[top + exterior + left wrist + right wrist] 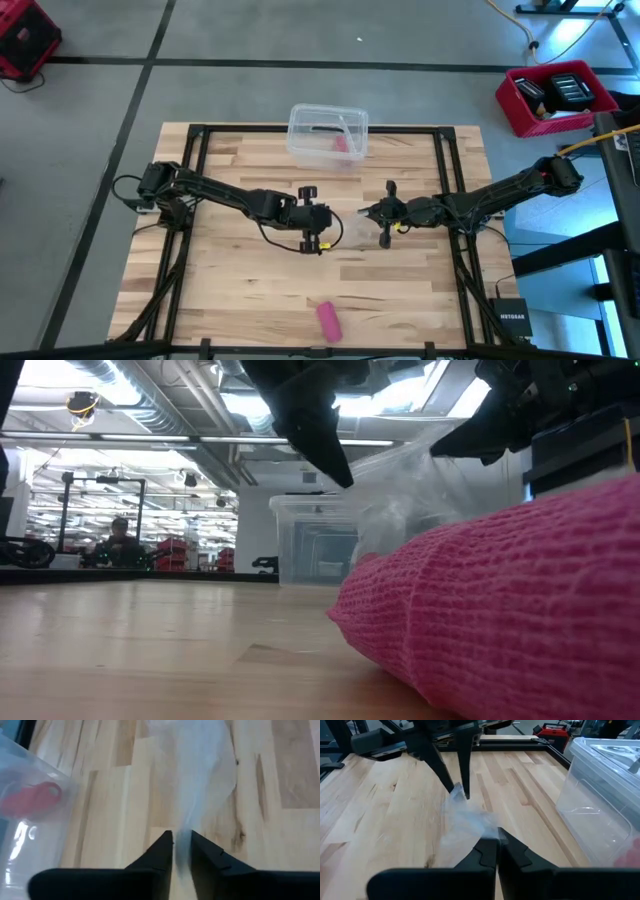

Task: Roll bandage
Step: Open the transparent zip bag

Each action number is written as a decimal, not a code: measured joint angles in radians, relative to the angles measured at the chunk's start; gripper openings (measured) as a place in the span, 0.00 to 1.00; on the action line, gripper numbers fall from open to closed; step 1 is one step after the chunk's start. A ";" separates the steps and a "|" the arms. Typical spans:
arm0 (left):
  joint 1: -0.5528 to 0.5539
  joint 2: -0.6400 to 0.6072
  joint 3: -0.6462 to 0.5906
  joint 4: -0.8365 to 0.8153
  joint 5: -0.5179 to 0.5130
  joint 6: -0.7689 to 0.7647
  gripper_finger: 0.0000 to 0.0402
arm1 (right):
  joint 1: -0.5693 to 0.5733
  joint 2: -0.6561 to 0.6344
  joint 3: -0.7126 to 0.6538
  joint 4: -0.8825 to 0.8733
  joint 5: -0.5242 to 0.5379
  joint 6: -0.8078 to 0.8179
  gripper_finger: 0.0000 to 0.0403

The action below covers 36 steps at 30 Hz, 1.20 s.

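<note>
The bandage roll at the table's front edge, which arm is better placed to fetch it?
Probably left: only the right tool pinches the clear wrapper, and the bandage lies slightly nearer the left one.

We see a pink bandage (329,320), rolled, with a fine ribbed knit pattern up close in the low view (520,610). Table (230,280) is light wood, planks in pale and tan strips with darker grain streaks. Frame rails (196,150) around it are black. Both arms are dark; left gripper (334,222) and right gripper (366,213) are black, with small yellow marks near them. Wrapper (465,822) between them is clear, whitish. Box (328,135) is clear plastic with something pink-red inside. Floor bins (553,98) are red.
</note>
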 joint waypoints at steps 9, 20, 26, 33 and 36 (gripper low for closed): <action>0.003 -0.035 0.000 -0.036 0.020 0.045 0.43 | 0.000 0.001 0.000 -0.019 0.000 -0.015 0.01; 0.019 -0.094 0.003 0.293 0.052 0.118 0.48 | 0.000 0.042 0.000 -0.005 0.028 -0.023 0.01; 0.033 -0.032 -0.001 0.310 0.066 0.115 0.48 | 0.000 0.058 0.000 0.029 0.027 -0.023 0.01; 0.041 -0.002 0.000 0.308 0.053 0.108 0.48 | 0.000 0.058 0.000 0.029 0.027 -0.023 0.01; 0.047 -0.005 0.001 0.313 0.048 0.108 0.48 | 0.000 0.058 0.000 0.031 0.027 -0.023 0.01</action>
